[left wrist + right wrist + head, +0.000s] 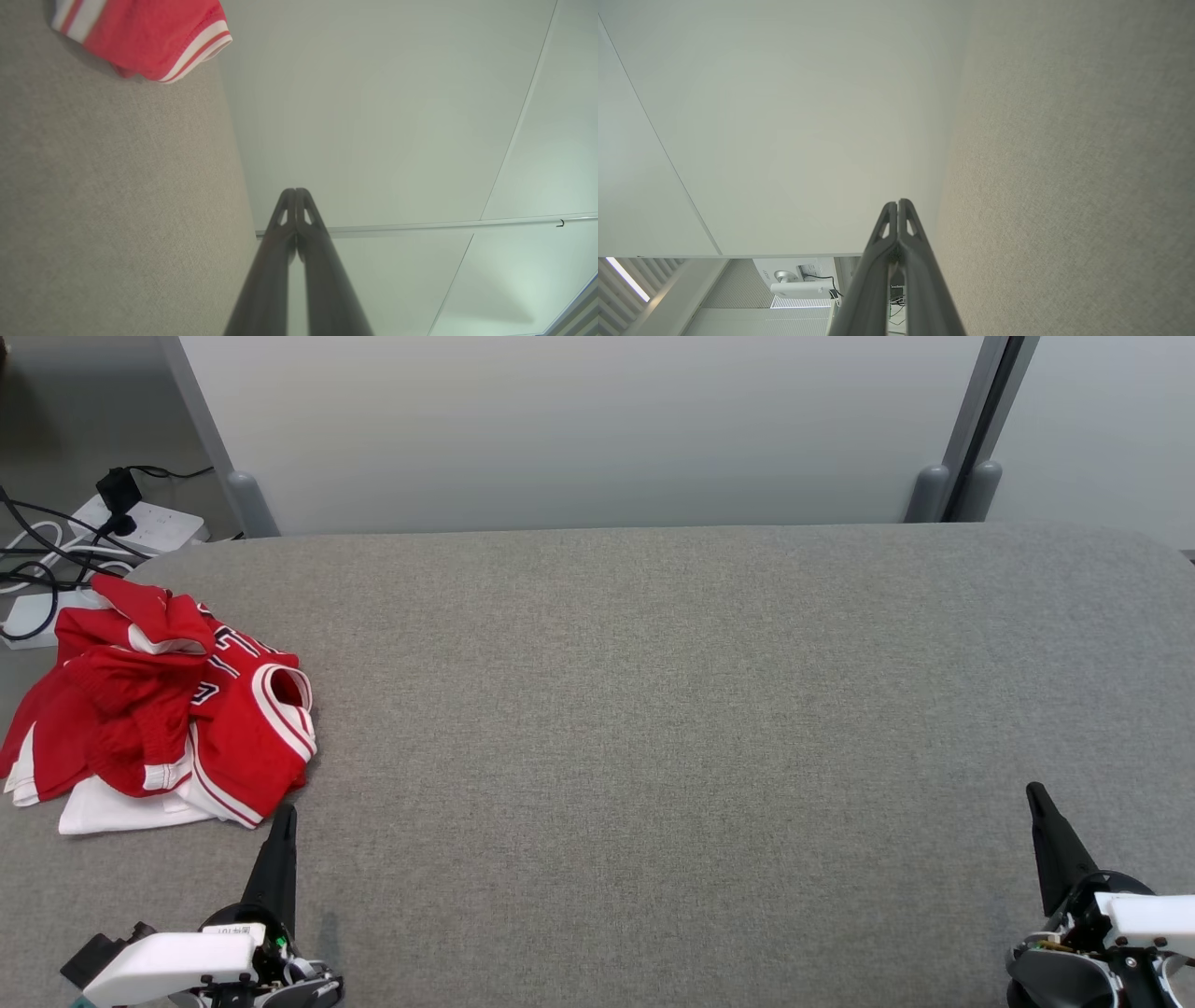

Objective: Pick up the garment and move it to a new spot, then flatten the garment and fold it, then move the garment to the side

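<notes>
— What takes up the most room?

— The desk (653, 709). It has a grey woven cover and runs across the whole head view, with rounded far corners. Behind it stands a pale wall panel (560, 429) on grey posts.

— And the garment?

— The garment (159, 709) is a red jersey with white trim and white lettering. It lies crumpled in a heap at the far left of the desk, reaching that side's edge. White cloth shows along its near side. The left wrist view catches one striped hem of it at the upper left.

— The claws?

— The left claw (283, 814) is at the lower left, with its two dark fingers pressed together and nothing between them. Its tip points up just beside the garment's near right corner; I cannot tell whether it touches the cloth. The right claw (1034, 793) is at the lower right, over bare desk and well apart from the garment. Its fingers are also closed tip to tip and it holds nothing.

— Anything smaller?

— A white power strip (149, 527) lies beyond the desk's far left corner, with dark cables (37, 537) trailing from it.
</notes>
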